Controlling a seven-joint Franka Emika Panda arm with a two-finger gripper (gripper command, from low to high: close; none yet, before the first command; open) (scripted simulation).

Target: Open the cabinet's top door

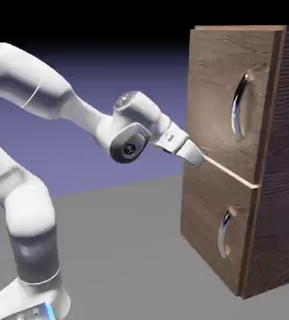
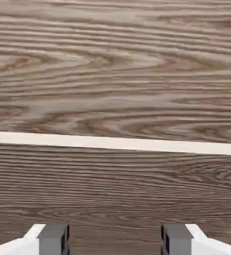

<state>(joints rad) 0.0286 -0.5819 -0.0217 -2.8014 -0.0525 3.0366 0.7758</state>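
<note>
Showing dark wood grain: top door (image 1: 225, 94)

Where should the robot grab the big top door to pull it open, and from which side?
Probably by the long curved silver handle on the top door. It bows out from the wood, leaving a gap for a finger behind it. Come straight at the front, with the open gripper straddling the bar. Right now the gripper sits lower, near the pale seam between the doors.

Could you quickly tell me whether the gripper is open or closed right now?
White two-finger gripper: open, fingers spread apart, holding nothing, facing the dark wood-grain cabinet.
</note>
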